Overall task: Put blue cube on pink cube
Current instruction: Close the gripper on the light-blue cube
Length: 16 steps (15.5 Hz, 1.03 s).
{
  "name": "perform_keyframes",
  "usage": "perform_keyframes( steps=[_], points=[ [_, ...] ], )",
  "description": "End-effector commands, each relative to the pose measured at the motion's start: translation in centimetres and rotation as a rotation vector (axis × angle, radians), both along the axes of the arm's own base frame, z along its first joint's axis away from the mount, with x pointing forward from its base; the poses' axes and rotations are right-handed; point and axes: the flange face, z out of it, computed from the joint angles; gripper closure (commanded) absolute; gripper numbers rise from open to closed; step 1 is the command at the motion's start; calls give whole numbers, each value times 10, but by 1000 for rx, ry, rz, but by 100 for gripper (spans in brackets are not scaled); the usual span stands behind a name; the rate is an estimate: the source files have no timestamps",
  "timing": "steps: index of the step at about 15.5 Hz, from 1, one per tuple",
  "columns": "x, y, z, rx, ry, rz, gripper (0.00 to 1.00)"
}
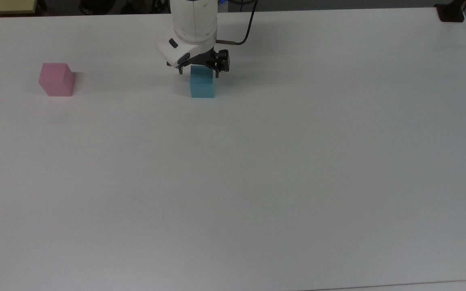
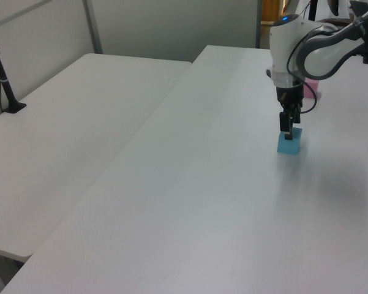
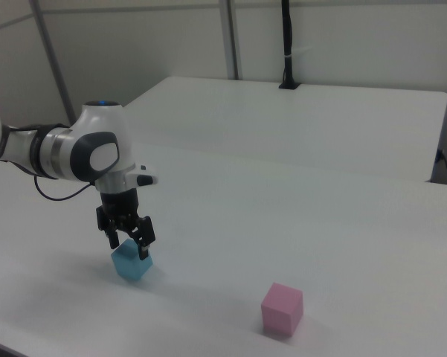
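The gripper point(image 3: 128, 246) hangs straight over the blue cube point(image 1: 202, 87), its fingers point(image 3: 143, 249) spread wide enough to straddle the cube's top, one on each side, so that closing would pinch opposite faces squarely. From the right view they seem to stand a little apart from the faces, though I can't be sure. The blue cube sits flat on the white table point(image 1: 257, 182). The pink cube point(image 1: 57, 79) waits well apart, toward the top view's left, its top face bare to receive the other.
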Motion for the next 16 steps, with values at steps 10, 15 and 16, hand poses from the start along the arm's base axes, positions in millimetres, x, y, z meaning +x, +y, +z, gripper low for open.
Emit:
perform_keyframes(
  steps=[10, 15, 16],
  points=[
    [11, 6, -22, -5, -27, 31, 79],
    [9, 6, 60, -13, 17, 62, 78],
    [8, 8, 84, -15, 29, 62, 78]
  ],
)
